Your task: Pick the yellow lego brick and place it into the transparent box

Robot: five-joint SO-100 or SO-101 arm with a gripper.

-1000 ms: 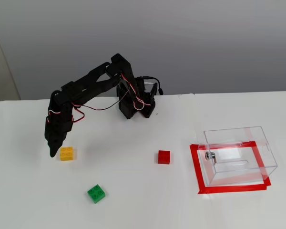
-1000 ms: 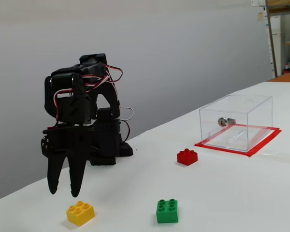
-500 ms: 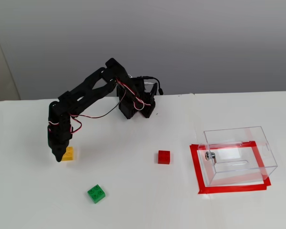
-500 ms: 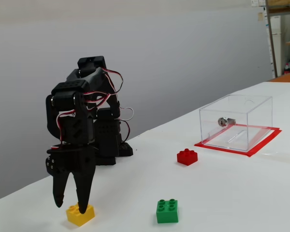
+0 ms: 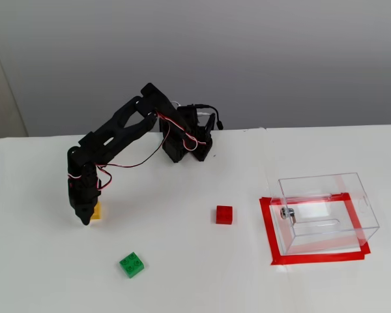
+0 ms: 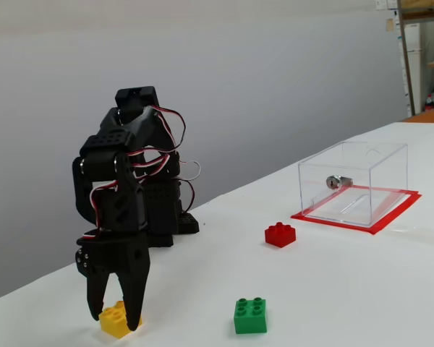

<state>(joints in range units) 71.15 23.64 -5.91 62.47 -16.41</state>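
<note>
Fingers (image 6: pixel 116 319) astride yellow lego brick (image 6: pixel 114 319)

A lab or office test bench, it seems. A white table (image 5: pixel 182 274) stands against a bare grey wall (image 6: pixel 275 72). At two o'clock in a fixed view, storage shelves (image 6: pixel 425 50) show.

The yellow lego brick (image 6: pixel 116 319), a small yellow-orange block with round studs on top, sits flat on the white tabletop (image 6: pixel 347 289) at the lower left of a fixed view, partly hidden behind dark jaws that straddle it. In a fixed view from above, only its right edge shows (image 5: pixel 96 210). The transparent box (image 5: pixel 327 212), a clear rectangular container with thin walls and a small metal knob on one side, stands upright and empty well apart on the right (image 6: pixel 354 182), inside a rectangle of red tape (image 5: pixel 269 235).
</note>
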